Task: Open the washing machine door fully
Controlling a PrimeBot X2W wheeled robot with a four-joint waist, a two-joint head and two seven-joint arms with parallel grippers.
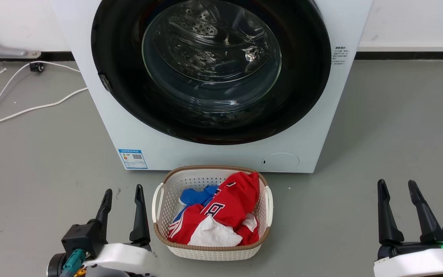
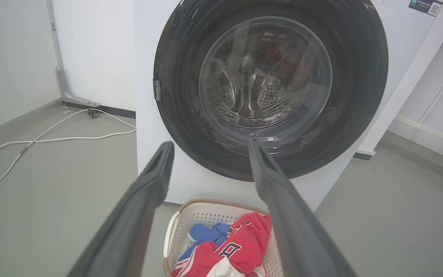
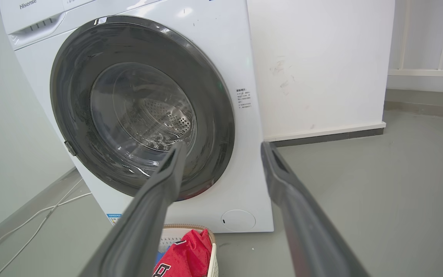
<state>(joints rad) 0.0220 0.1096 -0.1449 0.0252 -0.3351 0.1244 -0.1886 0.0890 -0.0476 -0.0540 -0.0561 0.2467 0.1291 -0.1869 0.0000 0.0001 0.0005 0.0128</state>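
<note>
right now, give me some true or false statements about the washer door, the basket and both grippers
1. The washing machine door is shut. True.
2. The left gripper is clamped on the door. False: it is open, low beside the basket, apart from the door.
3. The basket stands on the floor in front of the machine, with clothes in it. True.
4. The right gripper holds a red shirt. False: it is open and empty.
5. The filter cover is at the machine's lower left. False: lower right.

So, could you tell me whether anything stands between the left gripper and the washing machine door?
Nothing visible does. The laundry basket stands on the floor below the washing machine door, but to the right of the open left gripper.
</note>
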